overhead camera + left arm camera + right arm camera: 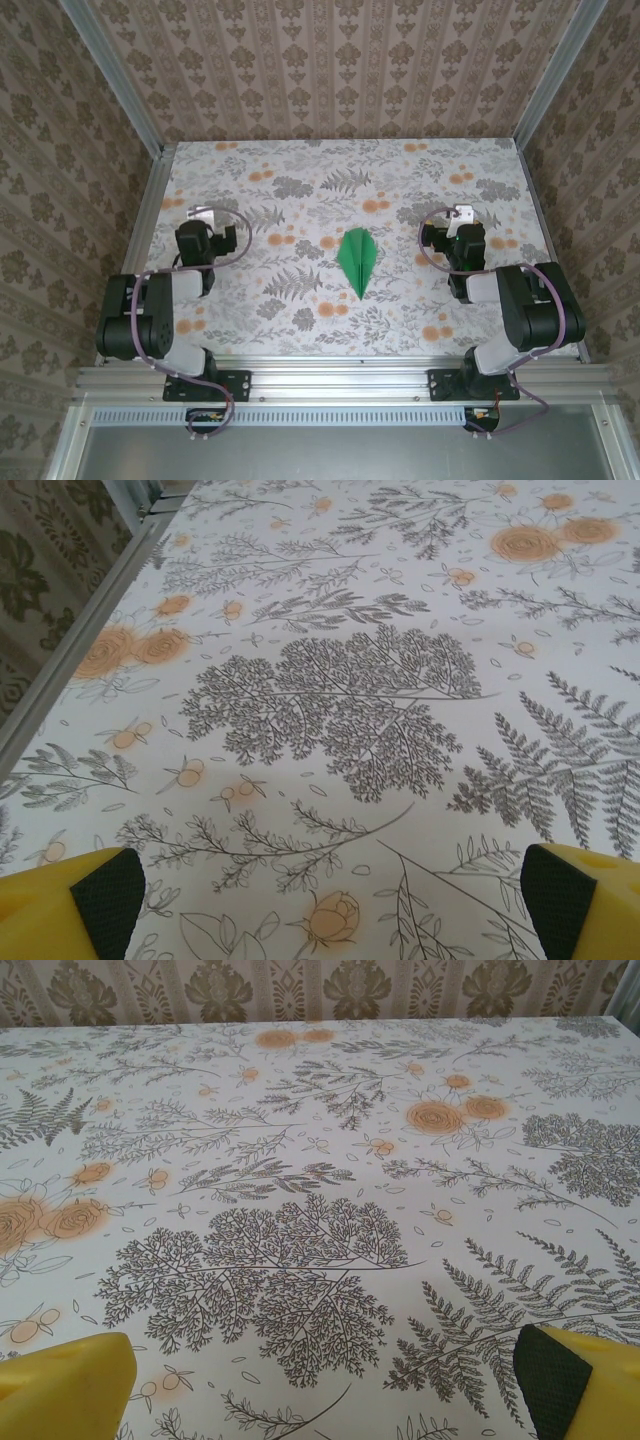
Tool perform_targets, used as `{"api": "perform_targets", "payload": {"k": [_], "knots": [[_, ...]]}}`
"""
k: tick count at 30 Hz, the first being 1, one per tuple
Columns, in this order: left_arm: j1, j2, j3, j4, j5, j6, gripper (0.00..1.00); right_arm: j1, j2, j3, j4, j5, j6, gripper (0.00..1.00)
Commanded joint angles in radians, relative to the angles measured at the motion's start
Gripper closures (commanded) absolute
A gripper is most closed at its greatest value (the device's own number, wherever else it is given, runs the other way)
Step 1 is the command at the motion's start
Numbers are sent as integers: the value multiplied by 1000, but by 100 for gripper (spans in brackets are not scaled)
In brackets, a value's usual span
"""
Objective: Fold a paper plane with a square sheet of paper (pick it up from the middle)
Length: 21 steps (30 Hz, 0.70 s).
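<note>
The bright green paper plane (358, 260) lies flat in the middle of the table, a slim dart with its point toward the near edge. My left gripper (207, 222) rests well to its left and my right gripper (458, 222) well to its right, both apart from it. In the left wrist view the yellow fingertips (70, 905) stand wide at the lower corners with only tablecloth between them. The right wrist view has its fingertips (585, 1385) equally far apart, nothing held. Both grippers are open.
The table (300, 180) wears a white cloth printed with grey ferns and orange flowers. Aluminium rails (140, 220) run along its left and right edges, and patterned walls (340, 70) close in the back and sides. Both arm bases (200, 380) sit at the near edge.
</note>
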Motion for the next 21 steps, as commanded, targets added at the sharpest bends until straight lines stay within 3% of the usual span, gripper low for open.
{"api": "perform_targets", "payload": {"k": [1, 5, 21], "knots": [[14, 19, -28, 136, 63, 28, 0, -3, -4, 8, 22, -18, 11, 0], [-9, 13, -40, 155, -27, 18, 0, -3, -4, 8, 22, -18, 11, 0], [5, 12, -32, 134, 13, 17, 0, -3, -4, 8, 22, -18, 12, 0]]}}
